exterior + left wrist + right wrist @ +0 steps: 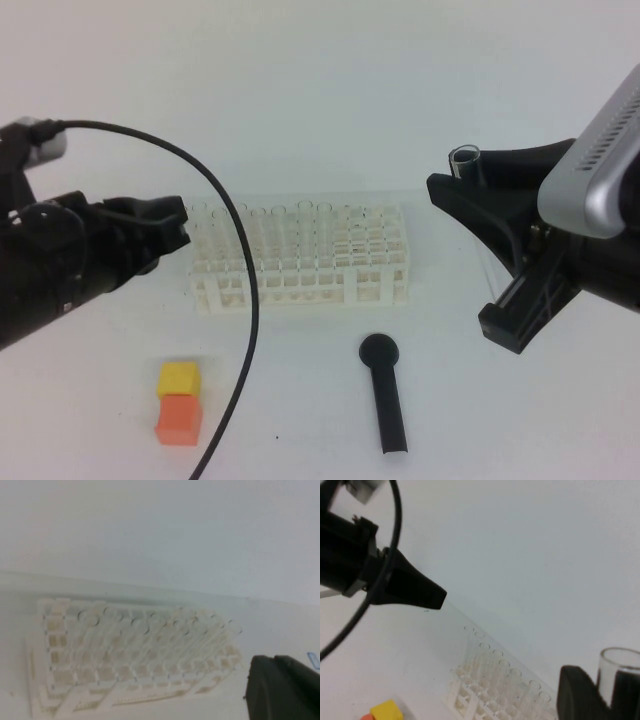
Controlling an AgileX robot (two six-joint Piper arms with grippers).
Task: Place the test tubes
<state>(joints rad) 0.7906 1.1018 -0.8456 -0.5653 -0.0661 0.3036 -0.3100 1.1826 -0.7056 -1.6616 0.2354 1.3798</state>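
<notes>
A white test tube rack (300, 287) stands mid-table, with several clear tubes (306, 217) upright in its holes. To the right of the rack and above the table, my right gripper (458, 178) is shut on a clear test tube (465, 157), whose open rim sticks up past the fingers. The right wrist view shows that tube (619, 672) pinched in the right gripper (600, 687), with the rack (470, 696) below. My left gripper (178, 225) hovers shut and empty by the rack's left end. In the left wrist view the left gripper (274, 664) sits beside the rack (75, 680).
A black rod with a round head (385, 395) lies in front of the rack. A yellow cube (179, 378) and an orange cube (179, 418) sit at the front left. The left arm's black cable (247, 300) arcs over the rack's left part.
</notes>
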